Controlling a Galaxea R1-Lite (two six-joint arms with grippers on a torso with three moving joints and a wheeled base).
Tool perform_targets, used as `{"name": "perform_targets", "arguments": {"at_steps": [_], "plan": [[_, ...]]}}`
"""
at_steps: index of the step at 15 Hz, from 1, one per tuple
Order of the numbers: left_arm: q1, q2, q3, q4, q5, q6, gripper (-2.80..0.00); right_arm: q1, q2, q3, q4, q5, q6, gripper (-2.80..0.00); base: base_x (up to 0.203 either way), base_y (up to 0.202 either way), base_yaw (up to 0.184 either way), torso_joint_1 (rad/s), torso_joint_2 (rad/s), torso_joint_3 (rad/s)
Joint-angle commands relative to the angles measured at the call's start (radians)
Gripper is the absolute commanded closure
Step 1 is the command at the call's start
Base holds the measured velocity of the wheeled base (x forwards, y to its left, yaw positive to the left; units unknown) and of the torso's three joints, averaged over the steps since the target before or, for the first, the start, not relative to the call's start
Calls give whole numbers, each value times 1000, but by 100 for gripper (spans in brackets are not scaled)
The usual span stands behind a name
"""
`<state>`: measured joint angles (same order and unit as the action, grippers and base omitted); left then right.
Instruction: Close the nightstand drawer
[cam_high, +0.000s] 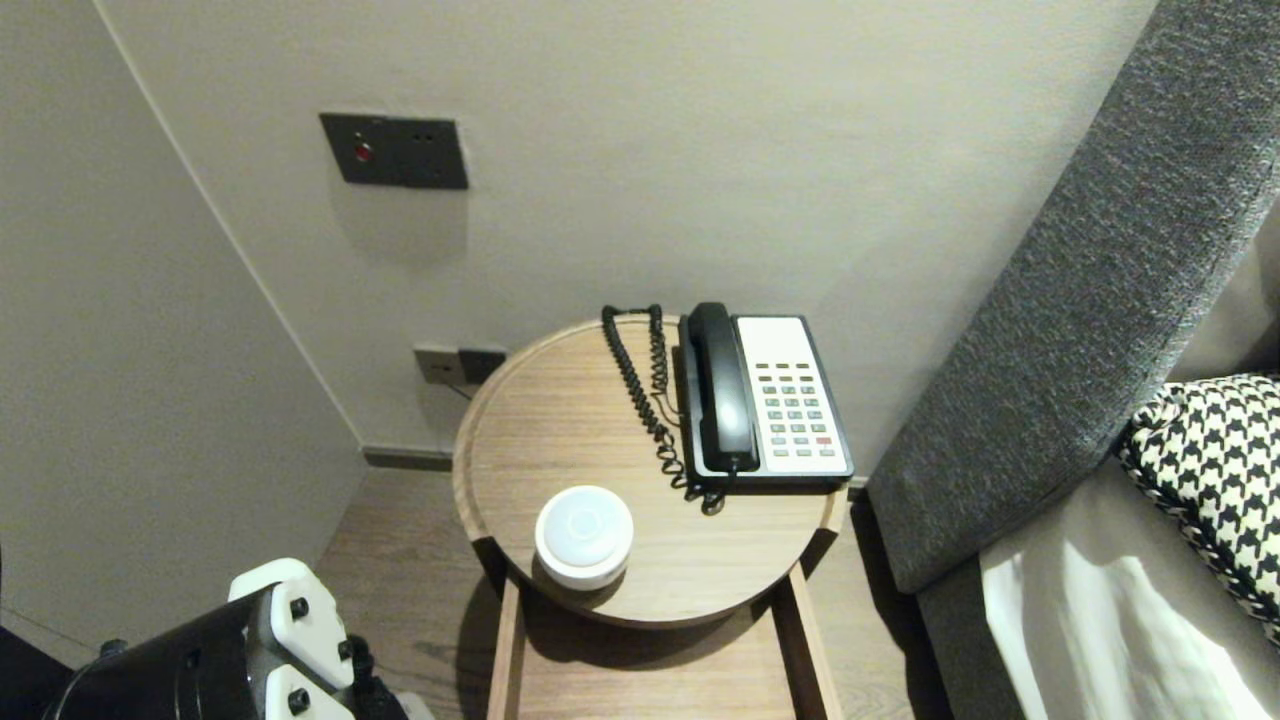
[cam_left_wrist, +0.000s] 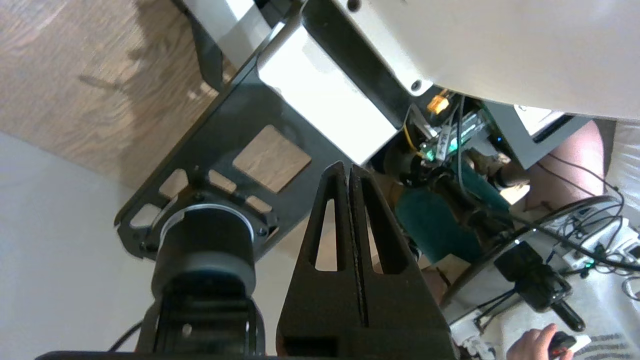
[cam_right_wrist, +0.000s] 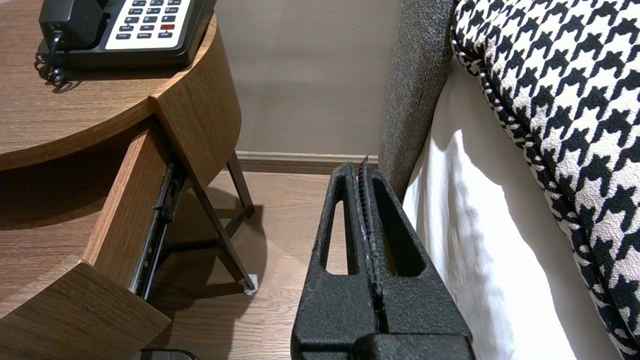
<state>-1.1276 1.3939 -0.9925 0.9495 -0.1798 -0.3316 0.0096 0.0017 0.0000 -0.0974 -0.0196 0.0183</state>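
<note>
— Where is the white round puck (cam_high: 584, 535)?
— On the round table (cam_high: 540, 420), at its near edge, ahead and to the right of my left arm (cam_high: 250, 650), the nearer one. It is a low, glossy disc with no long axis.
— And your fingers?
— My left gripper (cam_left_wrist: 348, 170) is pressed together and empty, facing my own base and the floor. My right gripper (cam_right_wrist: 362, 170) is also together and empty, low between the open drawer (cam_right_wrist: 125, 210) and the bed (cam_right_wrist: 475, 240).
— Anything else?
— The telephone (cam_high: 765, 400), behind the puck, lengthwise toward the wall.
</note>
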Motion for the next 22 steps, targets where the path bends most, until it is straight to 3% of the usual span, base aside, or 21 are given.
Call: {"name": "perform_targets", "arguments": {"at_steps": [1, 10, 14, 19, 22], "plan": [[-22, 16, 39, -47, -1, -2, 0, 0, 1, 40, -1, 0, 0, 0, 0, 0, 0, 0, 0, 0], [-61, 121, 101, -188, 0, -2, 0, 0, 1, 40, -1, 0, 0, 0, 0, 0, 0, 0, 0, 0], [-61, 128, 176, -304, 11, -3, 0, 0, 1, 40, -1, 0, -1, 0, 0, 0, 0, 0, 0, 0], [-61, 183, 327, -539, 124, -6, 0, 0, 1, 40, -1, 0, 0, 0, 0, 0, 0, 0, 0, 0], [-61, 212, 345, -583, 133, -10, 0, 0, 1, 40, -1, 0, 0, 0, 0, 0, 0, 0, 0, 0]]}}
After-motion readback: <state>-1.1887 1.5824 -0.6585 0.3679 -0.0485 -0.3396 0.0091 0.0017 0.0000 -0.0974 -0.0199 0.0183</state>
